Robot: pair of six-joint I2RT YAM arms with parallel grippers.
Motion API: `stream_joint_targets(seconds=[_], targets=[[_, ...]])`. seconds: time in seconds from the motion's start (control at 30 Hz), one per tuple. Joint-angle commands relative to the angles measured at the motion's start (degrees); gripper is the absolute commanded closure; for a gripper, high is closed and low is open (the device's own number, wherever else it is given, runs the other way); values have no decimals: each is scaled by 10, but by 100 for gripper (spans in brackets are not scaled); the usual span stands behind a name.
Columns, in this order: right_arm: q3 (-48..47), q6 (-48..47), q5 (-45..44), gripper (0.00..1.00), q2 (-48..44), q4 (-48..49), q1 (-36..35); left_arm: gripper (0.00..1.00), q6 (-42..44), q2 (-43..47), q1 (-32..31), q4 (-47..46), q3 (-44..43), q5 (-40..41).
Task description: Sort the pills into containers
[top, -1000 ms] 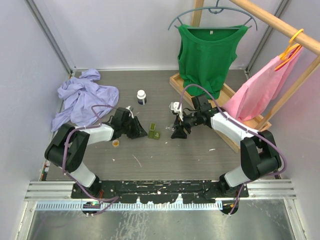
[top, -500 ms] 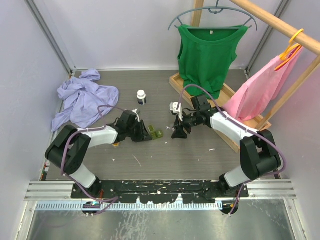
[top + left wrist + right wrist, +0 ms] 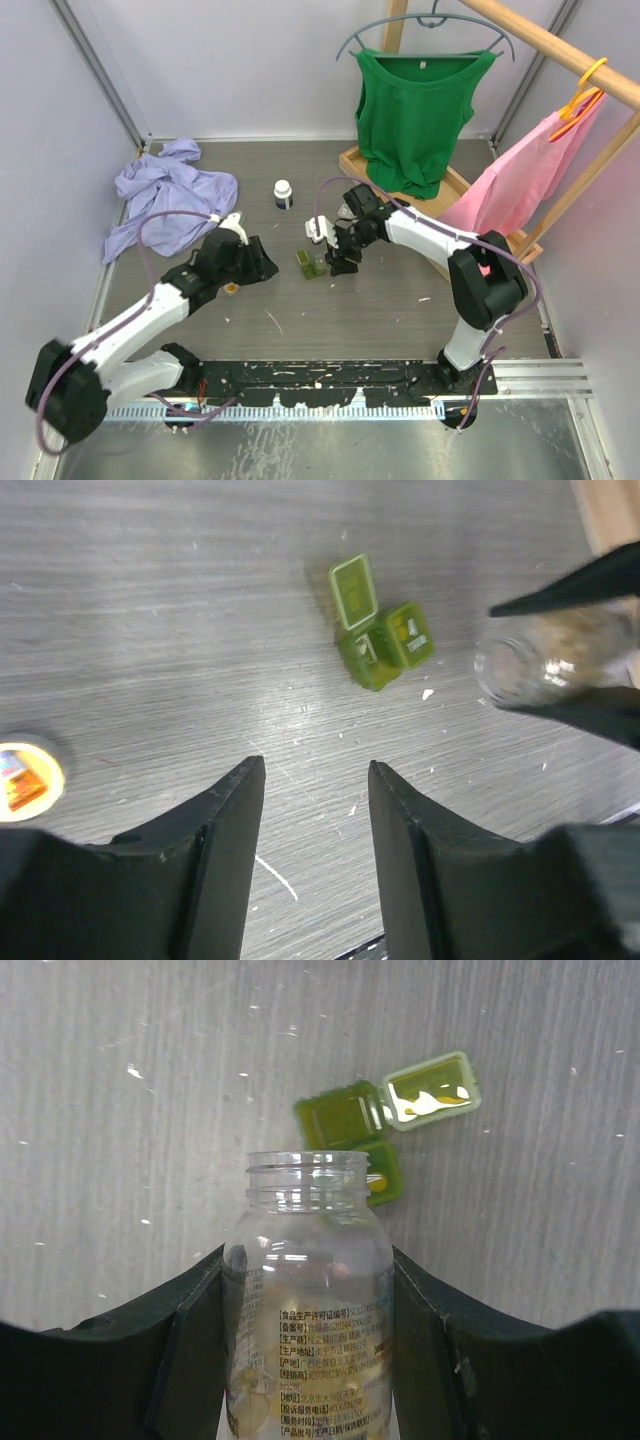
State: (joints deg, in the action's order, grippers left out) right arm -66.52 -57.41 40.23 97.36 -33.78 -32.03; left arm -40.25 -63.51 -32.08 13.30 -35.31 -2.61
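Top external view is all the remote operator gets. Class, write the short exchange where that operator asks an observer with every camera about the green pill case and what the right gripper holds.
Operator: Is the green pill case open?
Observer: Yes, the right wrist view shows one lid flipped open.
Operator: What is in the right gripper?
Observer: A clear bottle, uncapped, its mouth pointing towards the case.

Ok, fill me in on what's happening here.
The right gripper holds a clear, uncapped bottle, its mouth pointed toward the olive green pill case on the table. One of the case's lids is flipped open. The left gripper hangs open and empty, short of the case.
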Motion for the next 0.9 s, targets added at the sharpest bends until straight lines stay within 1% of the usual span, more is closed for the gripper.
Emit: stream_joint_targets(seconds=[0.0, 0.07, 0.13, 0.17, 0.27, 0.33, 0.47, 0.6, 0.73, 0.87], targets=[[-62, -66, -39, 99, 26, -30, -11, 42, 69, 142, 4, 88, 1, 83], [-74, -75, -50, 99, 40, -35, -20, 26, 99, 201, 4, 119, 2, 105], [-85, -83, -57, 99, 51, -41, -25, 7, 114, 254, 5, 153, -4, 125], [-88, -85, -62, 99, 55, -44, -28, 0, 116, 278, 5, 173, -13, 133], [-96, -89, -74, 99, 62, -48, -35, 2, 133, 331, 5, 224, -55, 147], [-98, -89, -76, 99, 66, -50, -39, 2, 147, 347, 5, 259, -86, 169], [-102, -85, -73, 99, 76, -51, -43, 2, 205, 340, 5, 306, -146, 206], [-103, -84, -95, 99, 82, -50, -47, 2, 259, 318, 5, 336, -180, 233], [-106, -79, -109, 99, 86, -49, -50, 2, 304, 314, 5, 335, -171, 251], [-107, -76, -126, 99, 93, -49, -56, 2, 325, 326, 5, 306, -130, 264]])
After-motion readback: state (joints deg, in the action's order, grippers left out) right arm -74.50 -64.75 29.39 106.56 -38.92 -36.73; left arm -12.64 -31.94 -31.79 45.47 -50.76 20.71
